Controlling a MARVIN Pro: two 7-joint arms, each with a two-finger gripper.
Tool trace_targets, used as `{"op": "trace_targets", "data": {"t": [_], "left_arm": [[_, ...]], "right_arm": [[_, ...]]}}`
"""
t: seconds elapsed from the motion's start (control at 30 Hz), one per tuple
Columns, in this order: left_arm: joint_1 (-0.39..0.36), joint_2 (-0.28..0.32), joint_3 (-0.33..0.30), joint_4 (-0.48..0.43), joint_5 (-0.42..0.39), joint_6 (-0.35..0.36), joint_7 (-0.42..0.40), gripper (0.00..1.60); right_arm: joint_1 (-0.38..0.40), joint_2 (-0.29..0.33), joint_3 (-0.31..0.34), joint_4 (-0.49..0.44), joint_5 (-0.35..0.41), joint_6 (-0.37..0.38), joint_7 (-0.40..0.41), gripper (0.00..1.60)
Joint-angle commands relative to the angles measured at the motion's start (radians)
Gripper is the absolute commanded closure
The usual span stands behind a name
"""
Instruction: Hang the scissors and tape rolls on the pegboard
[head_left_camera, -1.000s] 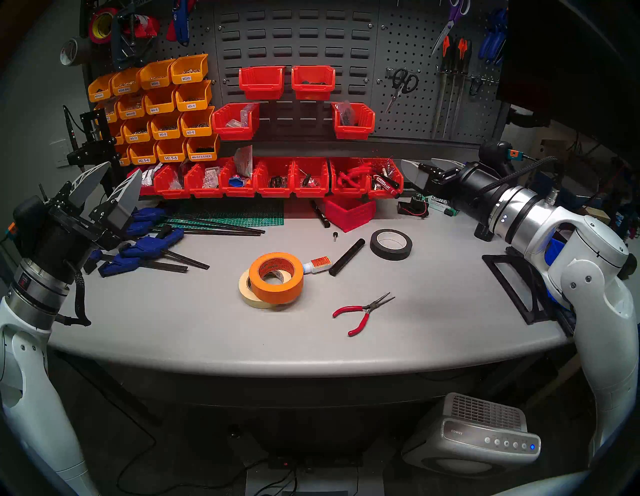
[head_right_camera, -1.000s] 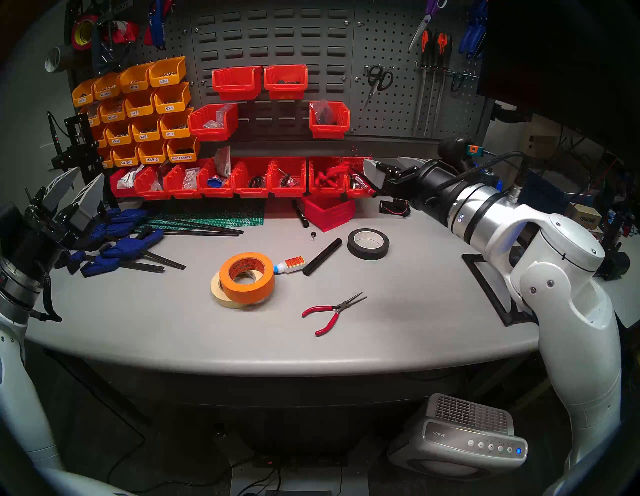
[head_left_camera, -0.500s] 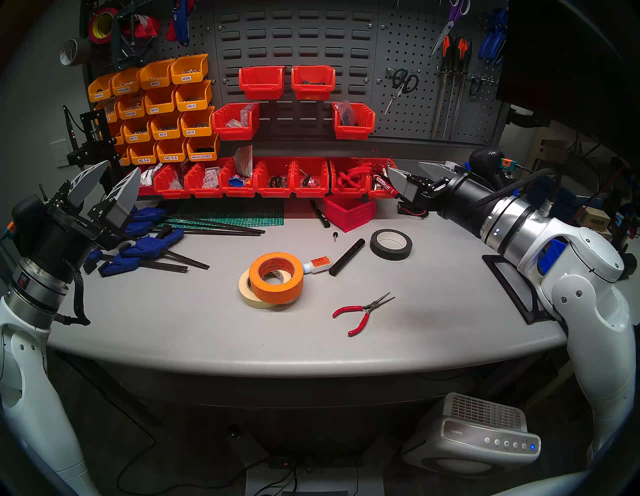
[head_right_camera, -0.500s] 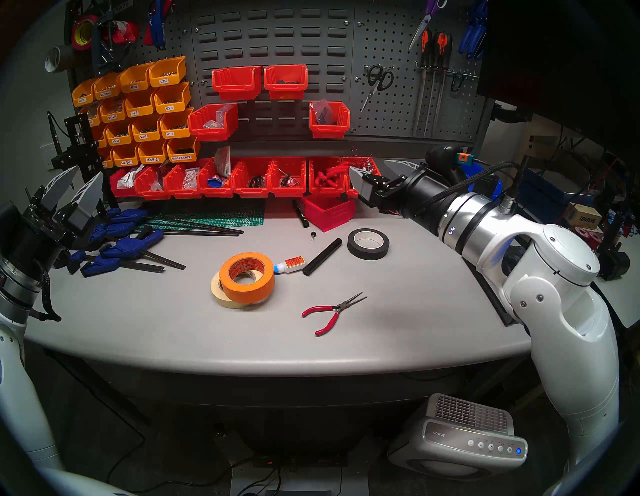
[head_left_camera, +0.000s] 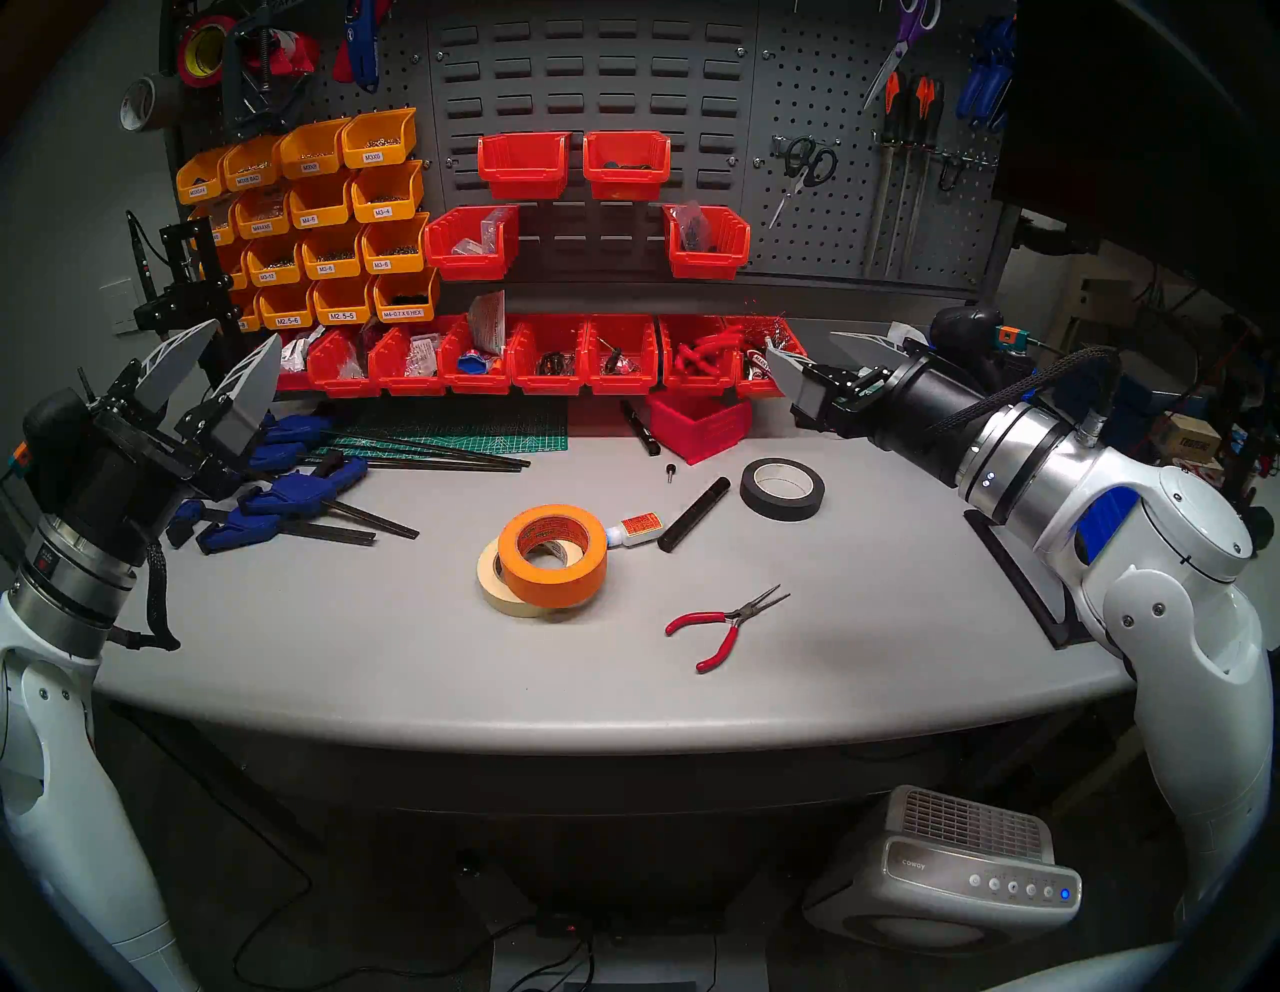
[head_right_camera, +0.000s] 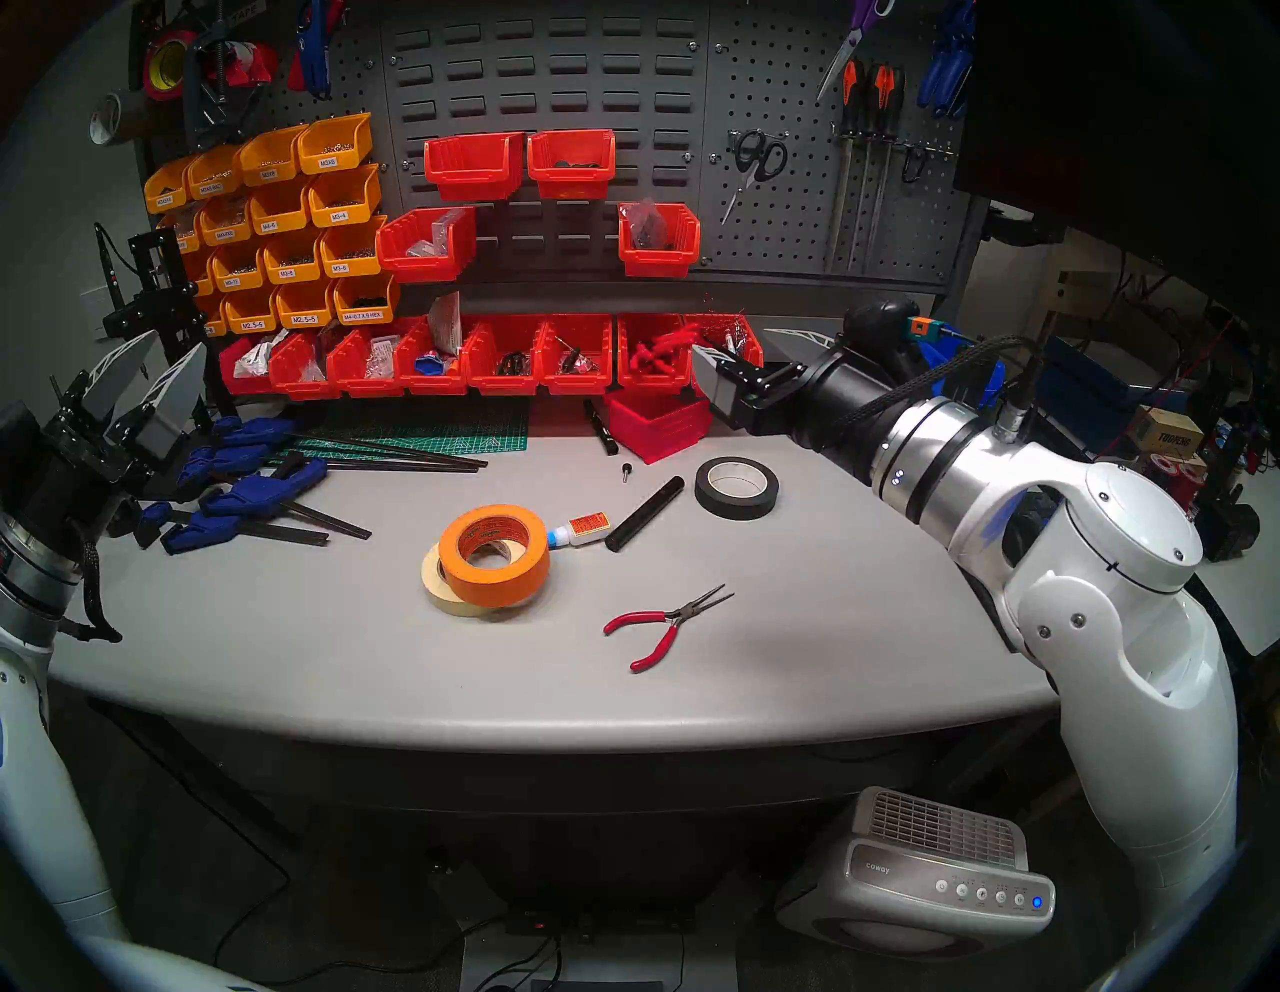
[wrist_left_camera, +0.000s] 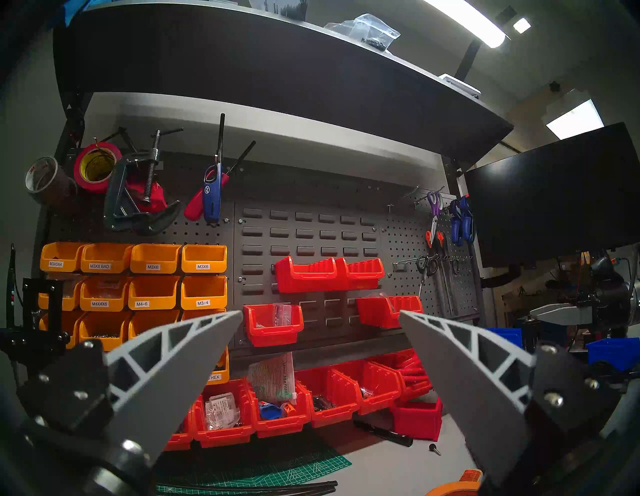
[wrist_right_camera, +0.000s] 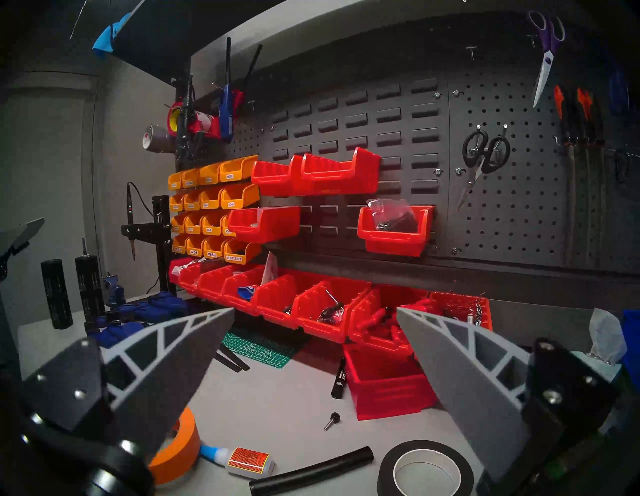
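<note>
Both tape rolls are still lying mid-bench — the orange tape roll (head_left_camera: 553, 555) is leaning on top of the cream masking-tape roll (head_left_camera: 500, 582), touching it, with nothing gripping either. Meanwhile the black-handled scissors (head_left_camera: 803, 173) are already hanging on a hook of the pegboard (head_left_camera: 817, 235), blades pointing down, so that part looks finished. What is changing is the right gripper (head_left_camera: 817, 353): over the past second it has been swinging away from the board's lower right corner, leftward and a little lower, and is now hovering in front of the red bins (head_left_camera: 554, 353) with its jaws spread wide and empty. To me that reads as turning toward the tapes next. At the bench's left edge the left gripper (head_left_camera: 221, 357) is not moving at all, its 2 fingers also splayed apart, holding nothing.
</note>
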Motion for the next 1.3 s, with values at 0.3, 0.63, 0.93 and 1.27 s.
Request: {"op": "trace_targets", "data": {"t": [0.3, 0.63, 0.93, 1.27], "left_arm": [[-0.013, 0.001, -0.004, -0.02, -0.01, -0.004, -0.002, 0.0], [-0.014, 0.001, -0.003, -0.019, -0.008, -0.004, -0.003, 0.0], [-0.014, 0.001, -0.003, -0.018, -0.007, -0.004, -0.004, 0.0], [-0.014, 0.001, -0.004, -0.018, -0.007, -0.004, -0.005, 0.0]], "right_arm": [[0.009, -0.017, 0.021, -0.022, -0.002, -0.01, -0.012, 0.0], [0.105, 0.04, -0.142, -0.022, -0.003, 0.029, 0.025, 0.0], [0.186, 0.026, -0.293, -0.022, -0.03, 0.048, 0.027, 0.0], [0.265, -0.044, -0.416, -0.009, -0.077, 0.118, 0.041, 0.0]]}}
